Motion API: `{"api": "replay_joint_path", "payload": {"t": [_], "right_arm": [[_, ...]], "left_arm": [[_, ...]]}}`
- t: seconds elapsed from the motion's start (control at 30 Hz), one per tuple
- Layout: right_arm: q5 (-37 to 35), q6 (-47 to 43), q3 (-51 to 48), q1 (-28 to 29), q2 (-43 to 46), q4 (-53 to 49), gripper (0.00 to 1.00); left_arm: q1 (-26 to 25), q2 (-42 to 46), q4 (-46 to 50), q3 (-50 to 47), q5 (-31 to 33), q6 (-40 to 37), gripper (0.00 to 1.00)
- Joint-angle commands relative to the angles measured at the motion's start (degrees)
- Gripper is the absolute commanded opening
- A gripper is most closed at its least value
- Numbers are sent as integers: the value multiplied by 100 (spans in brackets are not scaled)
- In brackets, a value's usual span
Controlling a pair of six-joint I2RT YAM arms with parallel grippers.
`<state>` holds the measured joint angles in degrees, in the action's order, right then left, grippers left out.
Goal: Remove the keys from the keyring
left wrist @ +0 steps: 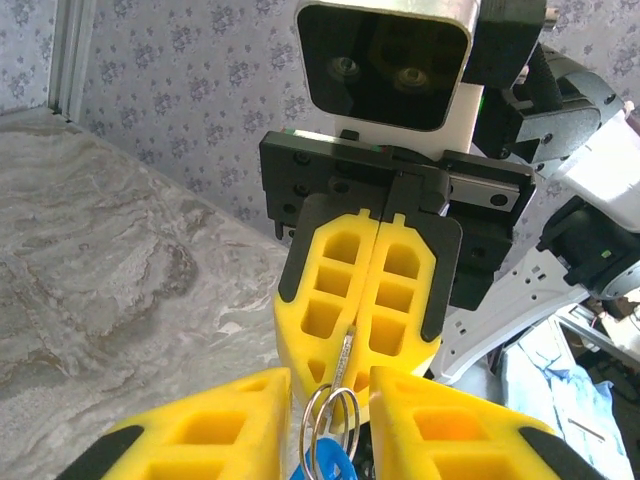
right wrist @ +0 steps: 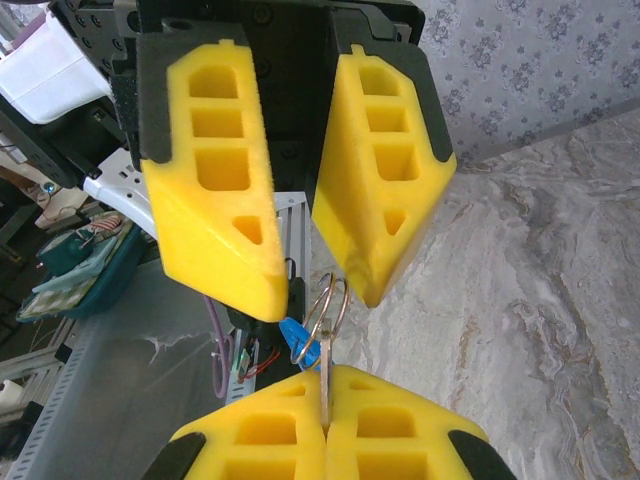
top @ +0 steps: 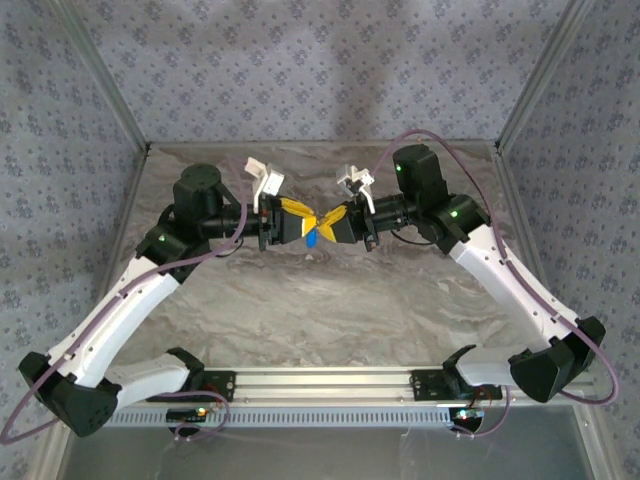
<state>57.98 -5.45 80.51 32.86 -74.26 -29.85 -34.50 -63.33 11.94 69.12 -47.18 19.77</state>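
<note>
Both arms meet in mid-air above the marble table (top: 330,300). My right gripper (right wrist: 325,372) is shut on the thin metal piece that meets the wire keyring (right wrist: 343,300), and a separate small blue piece hangs from the ring. The blue piece (top: 311,238) also shows between the two grippers from above. My left gripper (left wrist: 332,375) faces the right one with its yellow fingers (left wrist: 200,430) apart. The keyring (left wrist: 303,430) sits in the gap between them, and neither pad clearly touches it. The blue piece (left wrist: 330,465) lies low in that gap.
An aluminium rail (top: 320,385) with both arm bases runs along the near table edge. Patterned walls (top: 320,70) and slanted metal posts (top: 105,80) enclose the back and sides. Cables loop off each arm.
</note>
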Motion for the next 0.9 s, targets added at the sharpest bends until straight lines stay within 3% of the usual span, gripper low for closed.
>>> {"api": "replay_joint_path", "payload": {"t": [0.0, 0.3, 0.5, 0.77, 0.8, 0.87], "right_arm": [[189, -56, 142, -25, 82, -41, 0], [-9, -43, -13, -42, 240, 201, 0], [-85, -121, -382, -94, 554, 630, 0], [-111, 71, -635, -118, 738, 957, 0], [-107, 63, -633, -126, 729, 932, 0], [-87, 27, -594, -138, 712, 860, 0]], "left_arm": [[30, -19, -129, 199, -198, 25, 25], [37, 52, -509, 80, -94, 316, 0], [122, 265, -1212, -310, 174, 855, 0], [172, 243, -1385, -402, 165, 1082, 0], [165, 234, -1356, -392, 165, 1073, 2], [165, 249, -1310, -391, 198, 1056, 19]]}}
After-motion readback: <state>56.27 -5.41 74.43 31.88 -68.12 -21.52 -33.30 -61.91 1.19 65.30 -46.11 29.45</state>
